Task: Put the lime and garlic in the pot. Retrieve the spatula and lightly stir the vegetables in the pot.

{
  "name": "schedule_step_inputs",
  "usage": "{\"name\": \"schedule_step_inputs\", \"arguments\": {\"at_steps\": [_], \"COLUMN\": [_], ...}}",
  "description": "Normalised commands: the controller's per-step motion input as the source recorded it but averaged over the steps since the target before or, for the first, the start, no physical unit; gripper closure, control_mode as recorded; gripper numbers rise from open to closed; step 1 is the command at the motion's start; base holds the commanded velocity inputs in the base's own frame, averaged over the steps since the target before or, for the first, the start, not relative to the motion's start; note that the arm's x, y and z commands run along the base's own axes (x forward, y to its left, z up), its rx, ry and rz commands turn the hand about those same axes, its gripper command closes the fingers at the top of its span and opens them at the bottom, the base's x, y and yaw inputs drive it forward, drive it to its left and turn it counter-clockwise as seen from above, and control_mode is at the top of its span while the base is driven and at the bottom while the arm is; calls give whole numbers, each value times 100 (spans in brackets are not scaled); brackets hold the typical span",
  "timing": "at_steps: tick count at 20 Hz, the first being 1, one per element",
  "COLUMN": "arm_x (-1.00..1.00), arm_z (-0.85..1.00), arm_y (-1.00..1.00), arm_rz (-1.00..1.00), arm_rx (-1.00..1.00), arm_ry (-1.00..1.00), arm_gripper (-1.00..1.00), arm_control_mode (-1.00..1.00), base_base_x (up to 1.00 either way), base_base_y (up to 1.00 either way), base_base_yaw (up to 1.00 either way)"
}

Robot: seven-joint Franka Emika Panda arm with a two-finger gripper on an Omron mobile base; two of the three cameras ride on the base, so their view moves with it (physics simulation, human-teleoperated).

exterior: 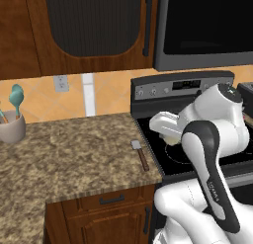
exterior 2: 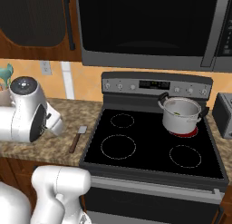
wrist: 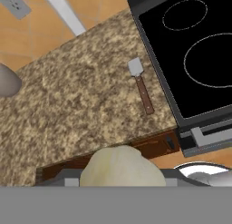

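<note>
The off-white garlic sits low in the hand view, and my gripper is shut on it. In the left base view, the garlic shows as a pale lump under the hand, above the stove's front left corner. On the granite counter beside the stove's left edge lies the spatula, blade away from me. The silver pot stands on the back right burner, which glows red. A speck of green inside it is the lime.
The black stove top has its other burners bare. A grey toaster stands to the stove's right. A utensil cup with teal tools stands at the counter's back left. A microwave hangs above the stove.
</note>
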Motion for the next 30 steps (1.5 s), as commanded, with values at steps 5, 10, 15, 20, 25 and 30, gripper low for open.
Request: {"name": "schedule_step_inputs", "arguments": {"at_steps": [5, 10, 15, 20, 25, 30], "arm_x": [-34, -2, 0, 0, 0, 0], "arm_z": [88, 18, 0, 0, 0, 0], "arm_y": [-15, -7, 0, 0, 0, 0], "arm_rz": [0, 0, 0, 0, 0, 0], "arm_rx": [-8, -1, 0, 0, 0, 0], "arm_ry": [12, 5, 0, 0, 0, 0], "arm_gripper": [100, 100, 100, 100, 100, 100], "arm_control_mode": [-100, -100, 100, 100, 100, 100], "base_base_x": [0, 0, 0, 0, 0, 1], "base_base_y": [0, 0, 0, -38, -100, -98], "base_base_yaw": [0, 0, 0, 0, 0, -3]}}
